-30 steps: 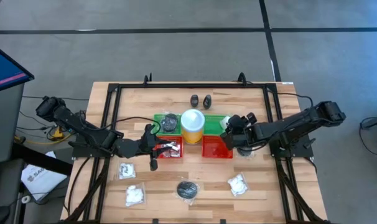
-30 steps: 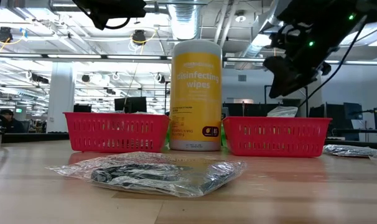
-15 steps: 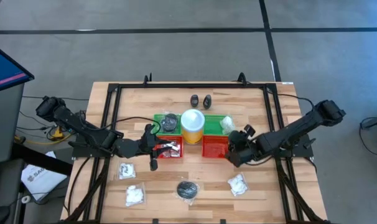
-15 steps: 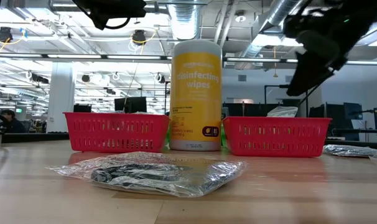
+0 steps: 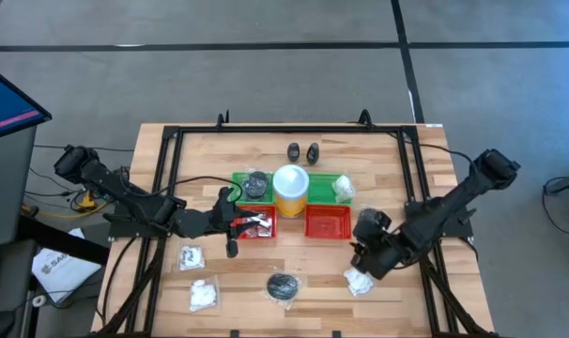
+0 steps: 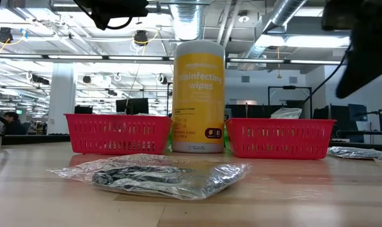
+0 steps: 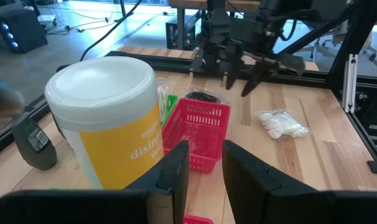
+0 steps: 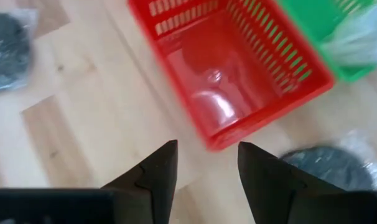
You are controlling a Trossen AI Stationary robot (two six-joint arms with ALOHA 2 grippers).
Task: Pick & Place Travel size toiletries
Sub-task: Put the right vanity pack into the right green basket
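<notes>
1. My right fingers (image 8: 206, 150) are partly open and hold nothing. They hang low over the worktop (image 5: 238, 282), between the right red tray (image 5: 328, 232) and a white packet (image 5: 359, 280).
2. I judge that they are open like this so they can come down around the next item. The packet is the nearest one in the high view.
3. That packet is small, white and lumpy, in clear wrap. I think it will be soft and will slip a little, so the fingers should close on its middle.
4. The right red tray looks empty to me, so I take it as the place for this packet.
5. A dark pad (image 8: 325, 165) in wrap lies just beside this tray, and another pad (image 5: 283, 286) lies near the front edge.
6. My left fingers (image 7: 205, 149) have only a narrow gap and nothing in it. They wait over the left red tray (image 5: 266, 231), beside the yellow can (image 5: 290, 188).
7. Two more white packets (image 5: 190, 255) lie on the left front of the worktop.
8. Two black bottles (image 5: 294, 150) stand at the back, well apart from both arms.
9. The green tray (image 5: 238, 178) already holds a pad and a packet.
</notes>
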